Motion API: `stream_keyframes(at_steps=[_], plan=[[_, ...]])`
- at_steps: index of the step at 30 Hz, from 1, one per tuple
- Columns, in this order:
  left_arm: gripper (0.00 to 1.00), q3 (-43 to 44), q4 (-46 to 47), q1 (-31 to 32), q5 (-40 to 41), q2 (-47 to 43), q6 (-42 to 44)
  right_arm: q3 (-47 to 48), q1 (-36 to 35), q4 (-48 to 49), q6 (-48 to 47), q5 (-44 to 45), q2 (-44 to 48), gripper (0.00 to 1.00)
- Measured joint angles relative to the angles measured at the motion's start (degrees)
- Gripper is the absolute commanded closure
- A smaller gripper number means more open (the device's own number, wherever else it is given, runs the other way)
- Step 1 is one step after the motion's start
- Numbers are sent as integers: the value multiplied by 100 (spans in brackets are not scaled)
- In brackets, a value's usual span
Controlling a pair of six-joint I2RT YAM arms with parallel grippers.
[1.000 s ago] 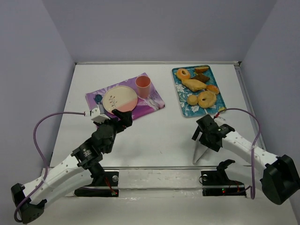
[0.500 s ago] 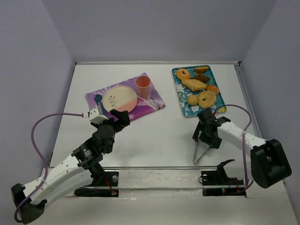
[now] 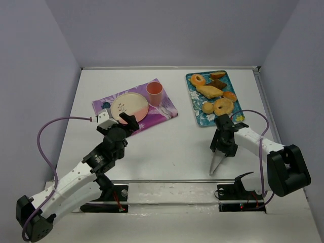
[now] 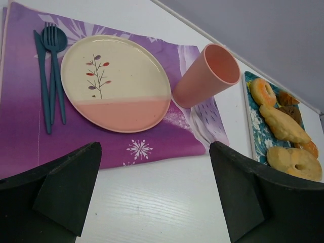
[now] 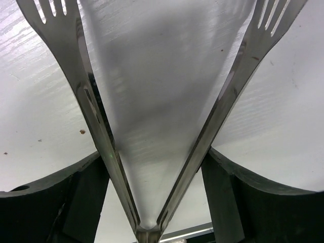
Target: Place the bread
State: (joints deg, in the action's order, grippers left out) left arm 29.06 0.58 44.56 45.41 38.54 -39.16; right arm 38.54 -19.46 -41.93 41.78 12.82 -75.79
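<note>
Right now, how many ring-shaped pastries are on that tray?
2: a small ring at the tray's far-left corner, a big ring near its front edge. The orange piece might be another.

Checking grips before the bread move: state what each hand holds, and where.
Right hand grips the tongs by both arms near the hinge; left hand is open, empty.

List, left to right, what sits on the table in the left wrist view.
blue cutlery → plate → pink cup → bread tray
</note>
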Motion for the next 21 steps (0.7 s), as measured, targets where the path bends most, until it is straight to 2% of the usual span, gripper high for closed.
stream_keyframes(at_steps=[1,2,6,7,13,18,21], plan=[[1,0,-2,-28,-15,0,15,7,0,7,-4,0,-9,34],[1,2,2,-57,-33,-4,20,7,0,7,-4,0,-4,45],[1,2,0,-98,-76,-39,35,-4,0,-37,2,52,164,63],[1,0,2,-107,-85,-57,35,-4,0,-74,13,96,317,65],[1,0,0,-118,-179,-190,33,179,0,-415,-76,269,1617,63],[1,0,0,-118,-293,-271,26,855,0,-732,-407,210,2063,61],[1,0,0,-118,-354,-273,11,1231,0,-776,-649,-9,2243,54]])
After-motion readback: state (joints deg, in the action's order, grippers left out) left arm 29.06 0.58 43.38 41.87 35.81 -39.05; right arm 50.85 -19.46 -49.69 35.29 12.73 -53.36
